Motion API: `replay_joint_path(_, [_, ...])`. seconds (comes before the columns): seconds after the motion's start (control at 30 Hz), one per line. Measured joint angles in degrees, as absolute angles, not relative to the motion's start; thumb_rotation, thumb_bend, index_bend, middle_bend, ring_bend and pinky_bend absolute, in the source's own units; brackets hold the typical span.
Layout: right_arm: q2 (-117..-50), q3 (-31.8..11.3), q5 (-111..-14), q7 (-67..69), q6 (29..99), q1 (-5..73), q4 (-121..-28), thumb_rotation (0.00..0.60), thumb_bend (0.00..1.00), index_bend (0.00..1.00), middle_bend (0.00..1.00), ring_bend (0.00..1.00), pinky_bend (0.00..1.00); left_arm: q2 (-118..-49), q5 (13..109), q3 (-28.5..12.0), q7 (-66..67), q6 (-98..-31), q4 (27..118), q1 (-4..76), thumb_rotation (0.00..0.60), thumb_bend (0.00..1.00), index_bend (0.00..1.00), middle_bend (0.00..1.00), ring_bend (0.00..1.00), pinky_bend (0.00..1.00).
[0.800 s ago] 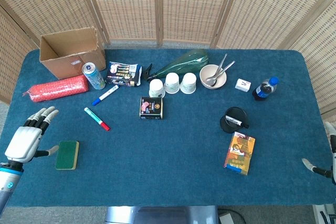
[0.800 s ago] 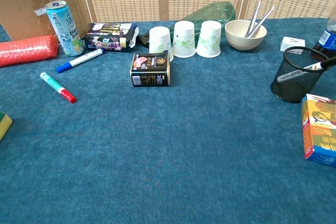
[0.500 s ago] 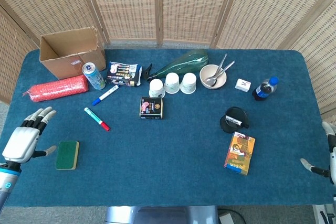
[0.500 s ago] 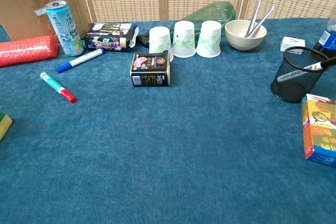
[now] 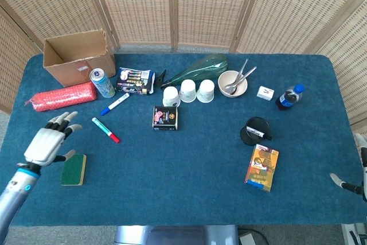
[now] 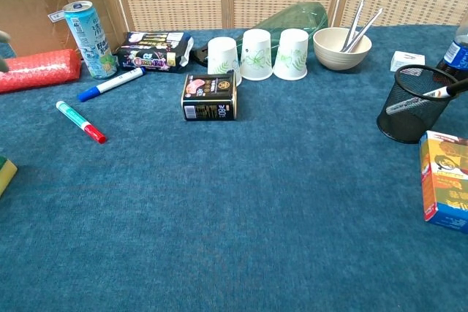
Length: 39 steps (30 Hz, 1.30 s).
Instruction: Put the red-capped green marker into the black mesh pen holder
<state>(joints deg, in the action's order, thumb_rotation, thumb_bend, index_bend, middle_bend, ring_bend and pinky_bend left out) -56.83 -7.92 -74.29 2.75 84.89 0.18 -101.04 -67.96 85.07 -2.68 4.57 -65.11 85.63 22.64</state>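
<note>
My left hand (image 5: 49, 143): fingers spread, holding nothing, near the marker.
Marker (image 5: 106, 129): flat on desk (image 5: 189, 164).
Pen holder (image 5: 255, 131): upright, well apart.
My right hand (image 5: 352, 183): state unclear.

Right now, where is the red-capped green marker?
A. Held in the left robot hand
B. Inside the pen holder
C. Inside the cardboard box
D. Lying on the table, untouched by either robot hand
D. The marker lies flat on the table, apart from the open left robot hand beside the sponge, and far from the pen holder, which holds a different pen.
</note>
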Motion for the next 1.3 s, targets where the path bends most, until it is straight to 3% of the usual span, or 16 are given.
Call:
replay_joint_path(0.6, [-55.9, -8.06, -73.99, 5.76, 83.94, 0.0, -100.52, 0.6, 0.0, 0.0, 0.0, 0.0, 0.02, -75.84, 76.67, -5.58, 21.41, -50.26, 76.51, 33.9, 0.6, 0.33, 0.38, 0.0, 0.0, 0.16])
replay_joint_path(1.0, [-55.5, -8.19, -73.67, 7.49, 83.37, -0.05, -100.06, 0.6, 0.0, 0.0, 0.0, 0.0, 0.02, -86.07, 76.95, -5.26, 22.69, -49.33, 67.12, 37.42, 0.6, 0.33, 0.38, 0.0, 0.0, 0.17])
replay_joint_path(1.3, [-55.35, -8.26, -73.6, 8.27, 83.14, -0.07, -99.85, 0.6, 0.0, 0.0, 0.0, 0.0, 0.02, -89.57, 76.22, -5.69, 23.65, -48.95, 64.26, 39.34, 0.6, 0.33, 0.39, 0.0, 0.0, 0.17])
